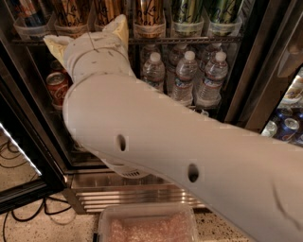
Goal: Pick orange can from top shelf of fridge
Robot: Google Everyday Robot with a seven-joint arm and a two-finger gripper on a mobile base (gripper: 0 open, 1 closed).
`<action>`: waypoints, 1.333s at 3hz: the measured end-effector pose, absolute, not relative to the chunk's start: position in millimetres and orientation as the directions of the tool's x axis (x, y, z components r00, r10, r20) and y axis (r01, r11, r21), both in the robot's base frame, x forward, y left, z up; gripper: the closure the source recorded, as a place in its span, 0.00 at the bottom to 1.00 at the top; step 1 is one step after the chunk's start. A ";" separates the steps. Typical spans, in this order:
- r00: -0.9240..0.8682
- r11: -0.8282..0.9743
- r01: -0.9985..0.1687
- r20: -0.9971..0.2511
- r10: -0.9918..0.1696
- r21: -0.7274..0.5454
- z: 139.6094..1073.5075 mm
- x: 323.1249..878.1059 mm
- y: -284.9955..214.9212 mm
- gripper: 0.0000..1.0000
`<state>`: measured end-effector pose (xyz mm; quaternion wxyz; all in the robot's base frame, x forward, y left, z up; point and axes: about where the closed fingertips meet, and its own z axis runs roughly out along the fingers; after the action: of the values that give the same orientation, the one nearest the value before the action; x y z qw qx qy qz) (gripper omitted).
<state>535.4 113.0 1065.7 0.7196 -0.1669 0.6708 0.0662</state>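
Several orange cans (149, 12) stand in clear trays on the top shelf (189, 40) of the fridge (142, 191), and only their lower halves show. My gripper (87, 34) is at the front rail of that shelf, just below the left orange cans (68, 12). Its two cream fingers (57, 45) are spread apart with nothing between them. My white arm crosses the view from the lower right and hides much of the lower shelf.
Green cans (187, 10) stand right of the orange ones. Below are a red can (57, 88) and water bottles (184, 75). The open fridge door (21, 160) is at the left. A clear plastic tub (147, 224) sits on the floor. Blue cans (284, 128) show at the right.
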 end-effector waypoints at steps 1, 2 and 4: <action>0.123 0.935 -0.322 -0.986 -0.115 -0.150 1068.4 539.4 122.2 0.11; 0.151 0.935 -0.320 -0.983 -0.107 -0.151 1070.0 553.8 129.5 0.10; 0.163 0.945 -0.294 -0.982 -0.100 -0.145 1066.5 581.8 134.5 0.14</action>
<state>581.8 134.5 1066.5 0.7472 -0.1529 0.6435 0.0650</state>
